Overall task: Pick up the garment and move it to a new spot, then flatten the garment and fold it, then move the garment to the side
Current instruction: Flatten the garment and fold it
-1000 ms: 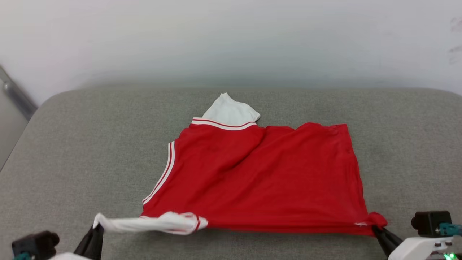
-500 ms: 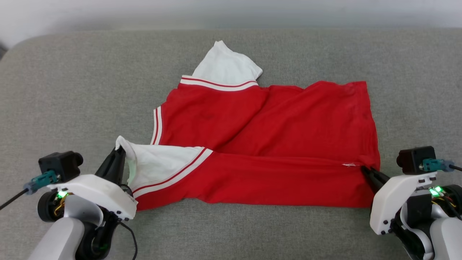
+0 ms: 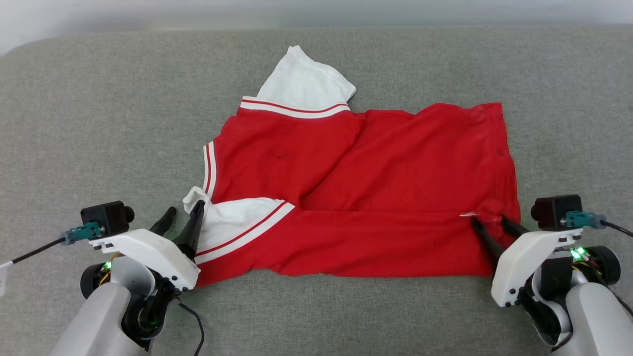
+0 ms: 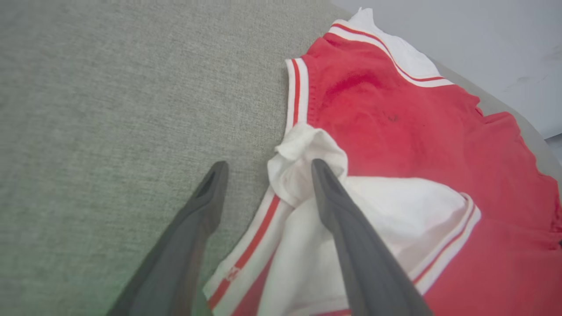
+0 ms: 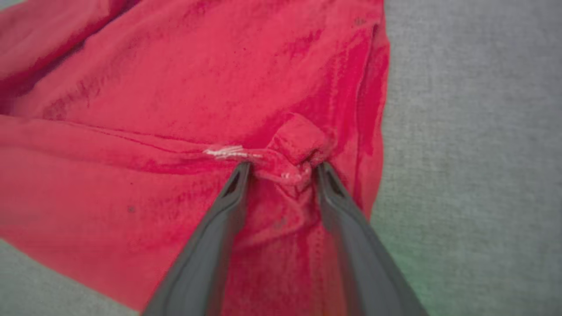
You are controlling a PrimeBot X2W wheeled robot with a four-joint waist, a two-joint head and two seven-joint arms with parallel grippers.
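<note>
In the head view, the garment (image 3: pixel 376 163) is lying in the middle of the grey cushion (image 3: pixel 99 99), with a white sleeve tip almost reaching its far edge, with its near strip folded up over the rest. A moment ago both pincers were pinching it shut. Now the left gripper (image 3: pixel 182 220) is standing wide apart beside the white sleeve (image 3: pixel 237 217), and the right gripper (image 3: pixel 489 222) is standing part way apart at the near right corner of the cloth. (The camera has tipped down too, so the whole picture is looking shifted.) I think the first fold is being let go, and more folding is waiting. In the left wrist view, one finger is touching the bunched sleeve tip and the other is sitting over bare cushion, holding nothing. In the right wrist view, a little red lump (image 5: pixel 298 140) is sitting between the fingertips, looking loose. No words are showing, and a tiny red mark (image 4: pixel 232 274) on the white stripe is too small to read.
</note>
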